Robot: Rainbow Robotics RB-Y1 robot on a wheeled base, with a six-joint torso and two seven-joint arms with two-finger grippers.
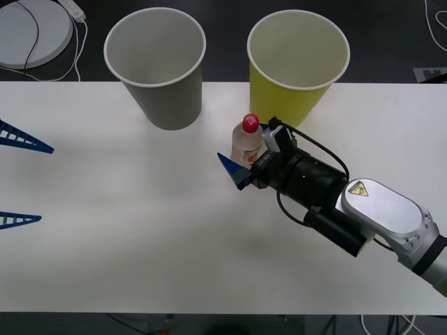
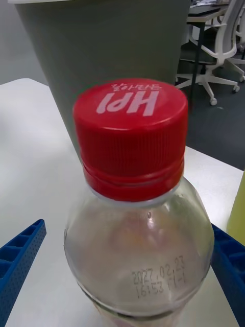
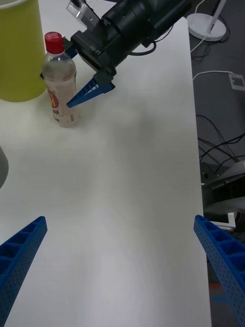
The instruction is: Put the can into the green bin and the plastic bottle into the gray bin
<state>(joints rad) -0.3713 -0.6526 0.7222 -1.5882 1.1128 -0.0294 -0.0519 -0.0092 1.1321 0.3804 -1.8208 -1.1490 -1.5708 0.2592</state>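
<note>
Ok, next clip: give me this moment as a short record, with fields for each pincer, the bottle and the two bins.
right pincer: open, fingers astride the plastic bottle, not yet closed on it
left pincer: open, idle at the table's left edge
plastic bottle: upright on the table, red cap on, in front of the bins
gray bin: upright at the far edge, nothing seen inside
green bin: upright beside the gray one, nothing seen inside
can: none seen

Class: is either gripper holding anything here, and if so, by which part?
Nothing is held yet. The right gripper has its open fingers either side of the small clear plastic bottle, around its body. The left gripper is open too.
</note>
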